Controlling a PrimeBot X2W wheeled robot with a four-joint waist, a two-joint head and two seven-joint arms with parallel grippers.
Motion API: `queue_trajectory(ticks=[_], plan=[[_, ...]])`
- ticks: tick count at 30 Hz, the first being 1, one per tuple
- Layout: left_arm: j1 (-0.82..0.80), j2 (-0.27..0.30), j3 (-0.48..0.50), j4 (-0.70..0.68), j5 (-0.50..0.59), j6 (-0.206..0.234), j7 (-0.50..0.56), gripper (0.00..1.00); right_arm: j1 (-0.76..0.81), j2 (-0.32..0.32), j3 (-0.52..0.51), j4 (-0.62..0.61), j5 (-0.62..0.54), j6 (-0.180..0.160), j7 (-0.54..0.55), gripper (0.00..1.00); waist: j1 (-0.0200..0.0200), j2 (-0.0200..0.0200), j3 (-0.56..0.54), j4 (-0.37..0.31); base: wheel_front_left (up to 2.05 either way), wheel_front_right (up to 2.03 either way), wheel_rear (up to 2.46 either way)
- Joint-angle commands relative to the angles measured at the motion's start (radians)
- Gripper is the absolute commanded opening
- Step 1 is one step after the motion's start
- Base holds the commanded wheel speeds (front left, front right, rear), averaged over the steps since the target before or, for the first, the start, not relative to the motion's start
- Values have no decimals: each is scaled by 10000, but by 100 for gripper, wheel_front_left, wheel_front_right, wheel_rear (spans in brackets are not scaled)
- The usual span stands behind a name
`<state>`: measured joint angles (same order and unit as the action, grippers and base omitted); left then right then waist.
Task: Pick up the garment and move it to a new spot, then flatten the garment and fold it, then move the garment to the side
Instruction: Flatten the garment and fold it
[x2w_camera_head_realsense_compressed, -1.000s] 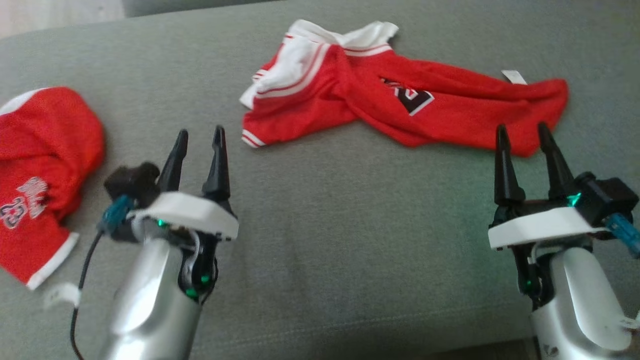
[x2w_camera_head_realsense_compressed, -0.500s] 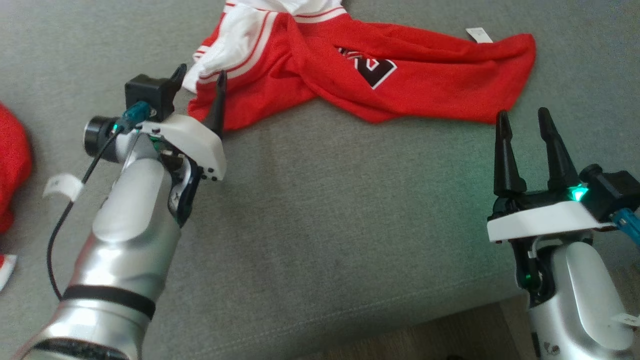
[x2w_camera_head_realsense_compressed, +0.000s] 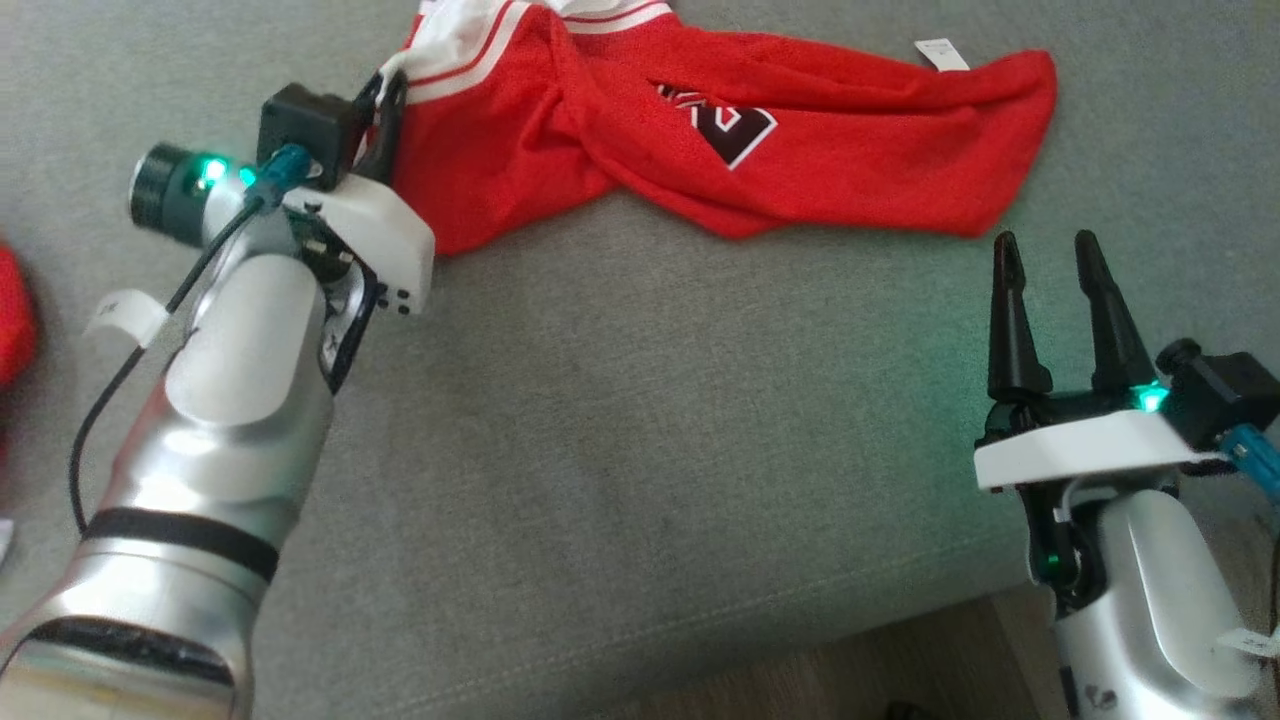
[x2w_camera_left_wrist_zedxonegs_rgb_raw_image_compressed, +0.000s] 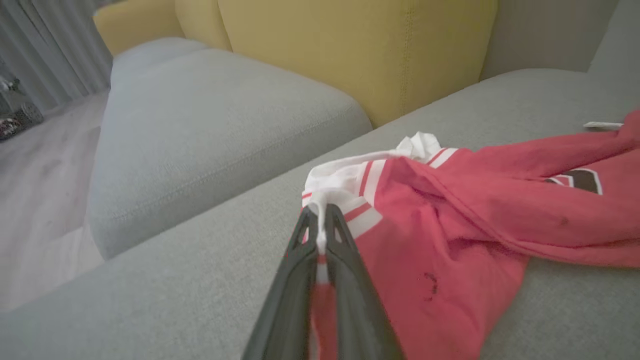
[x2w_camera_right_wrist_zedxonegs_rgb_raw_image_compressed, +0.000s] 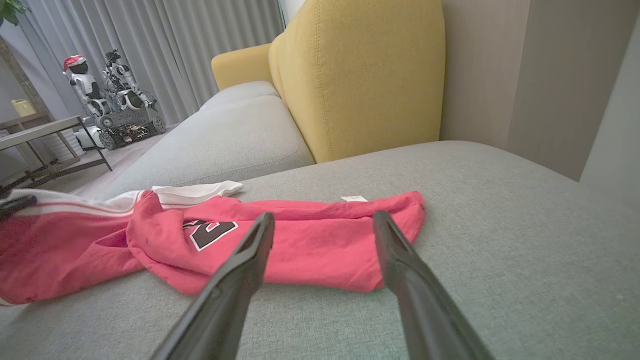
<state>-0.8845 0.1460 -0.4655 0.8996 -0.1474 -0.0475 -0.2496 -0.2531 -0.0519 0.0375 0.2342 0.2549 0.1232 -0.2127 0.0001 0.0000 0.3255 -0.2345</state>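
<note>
Loosely crumpled red basketball jersey (x2w_camera_head_realsense_compressed: 850, 170) on grey sofa cushion (x2w_camera_head_realsense_compressed: 640, 450), white-striped edge pinched in clenched left end effector (x2w_camera_head_realsense_compressed: 385, 90); right end effector (x2w_camera_head_realsense_compressed: 1045, 262) spread wide and empty, near jersey's other end, clear of the cloth.

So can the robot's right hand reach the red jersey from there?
Probably yes. The right gripper is open, pointing at the near end of the red jersey, with just bare grey sofa cushion between them.

Matt red cloth garment (x2w_camera_head_realsense_compressed: 850, 170), rough grey fabric cushion (x2w_camera_head_realsense_compressed: 650, 450), glossy silvery left forearm (x2w_camera_head_realsense_compressed: 240, 400), matt black fingers (x2w_camera_right_wrist_zedxonegs_rgb_raw_image_compressed: 230, 285)
</note>
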Motion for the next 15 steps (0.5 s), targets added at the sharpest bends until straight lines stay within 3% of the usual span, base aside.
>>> queue_trajectory(ticks=[1,9,15], plan=[[-292,492,186,-669,173,32,-112,0,-171,16,135,-188,10,75,-117,100,-1,0,-168,178,0,0,0],[1502,1396,-55,-4283,549,-169,-120,0,-165,16,-293,550,-70,75,39,100,-1,0,-944,1110,0,0,0],[3130,2125,-1188,-6827,1203,-532,-121,0,-22,16,-621,1097,-278,75,188,100,-1,0,-1324,1909,0,0,0]])
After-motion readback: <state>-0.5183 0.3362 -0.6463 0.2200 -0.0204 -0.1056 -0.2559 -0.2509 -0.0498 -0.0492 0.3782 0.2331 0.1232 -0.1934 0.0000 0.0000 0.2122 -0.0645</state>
